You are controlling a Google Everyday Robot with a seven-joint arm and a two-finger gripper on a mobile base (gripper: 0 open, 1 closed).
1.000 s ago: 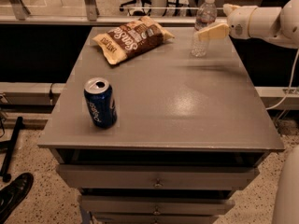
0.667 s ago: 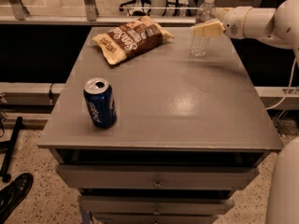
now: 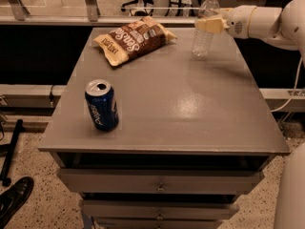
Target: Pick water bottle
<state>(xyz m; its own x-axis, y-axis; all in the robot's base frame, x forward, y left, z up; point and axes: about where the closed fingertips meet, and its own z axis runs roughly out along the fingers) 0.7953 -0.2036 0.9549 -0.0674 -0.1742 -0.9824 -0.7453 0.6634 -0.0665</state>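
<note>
Pincer (image 3: 204,25): in the upper right of the frame, at the end of the white arm (image 3: 267,20), which enters level from the right edge. Its pale tip lies across the upper body of the water bottle (image 3: 202,44), below the white cap. Whether it is clenched on the bottle or merely set against it cannot be told from this view.

Water bottle: stands upright at the upper right of the counter (image 3: 190,104), near its back edge. Its long axis is vertical and its base appears to rest on the counter surface. The pincer meets it horizontally, square to that axis, with the bottle directly at the pincer's tip on the frame-left side of the arm.

Judgement: the coming move turns on this overlap. If the bottle's body sits within the pincer, a firm hold and a straight lift along the axis should serve. If the tip is only beside it, a push could topple so tall and slim a bottle.

Other items: a chip bag (image 3: 136,39) lies flat to the left of the bottle, apart from it. A blue can (image 3: 101,105) stands left of centre, well apart. Neither obstructs.
</note>
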